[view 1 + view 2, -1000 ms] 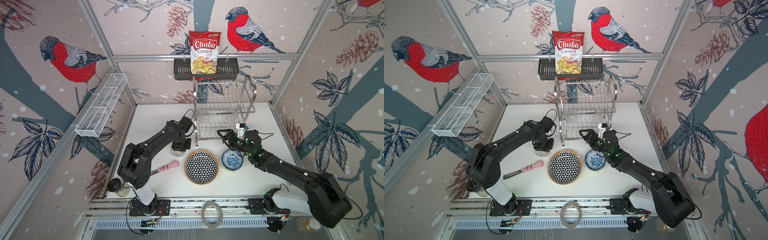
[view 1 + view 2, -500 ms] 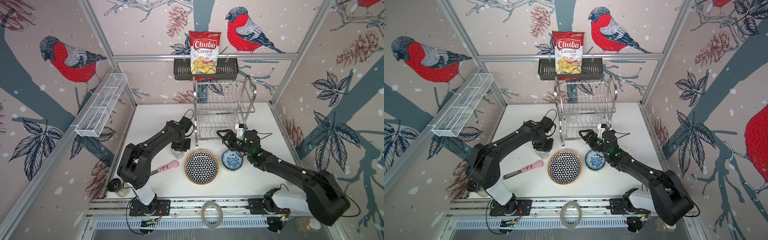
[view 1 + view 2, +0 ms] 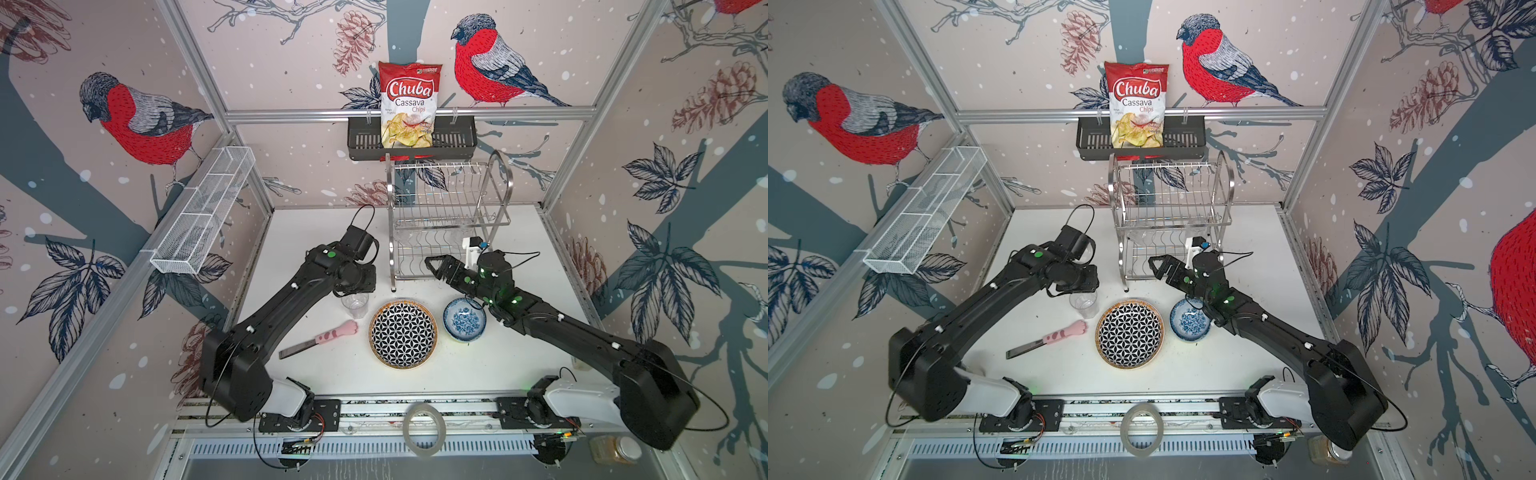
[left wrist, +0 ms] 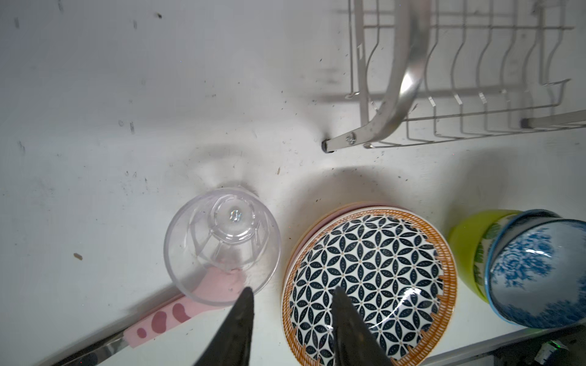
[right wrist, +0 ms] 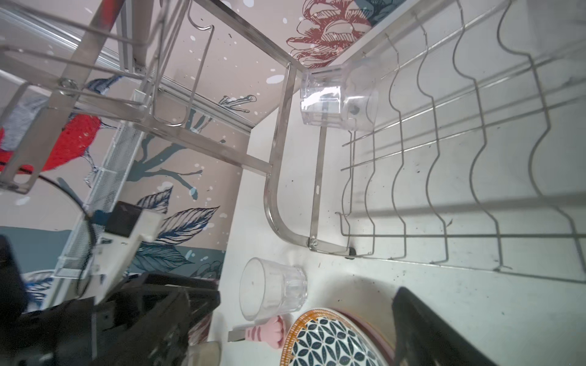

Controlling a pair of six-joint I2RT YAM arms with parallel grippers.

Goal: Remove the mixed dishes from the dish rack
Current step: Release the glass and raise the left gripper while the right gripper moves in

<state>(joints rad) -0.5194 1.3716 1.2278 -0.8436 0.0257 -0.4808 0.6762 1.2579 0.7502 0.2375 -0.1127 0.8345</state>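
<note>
A clear glass [image 3: 355, 305] stands upright on the table left of the dish rack [image 3: 449, 208]. My left gripper [image 4: 293, 290] hovers above it, open, with nothing between its fingers. A stack of plates topped by the geometric plate [image 3: 402, 334] lies in front of the rack, a pink plate's edge [image 4: 317, 218] showing beneath. The blue-floral bowl [image 3: 464, 322] sits nested inside a lime bowl [image 4: 466, 240]. My right gripper [image 3: 438, 268] is open at the front of the rack's lower tier. Another clear glass [image 5: 339, 98] stands upside down on that tier.
The pink paw-handled utensil [image 3: 332, 334] lies beside the glass and plates. A chips bag [image 3: 409, 106] sits in the black wall basket above the rack. A white mesh basket [image 3: 203, 216] hangs on the left wall. A tape roll [image 3: 424, 430] lies on the front rail.
My left gripper's jaws have spread apart and let go of the glass, which now stands free on the table. The right arm has barely moved.
</note>
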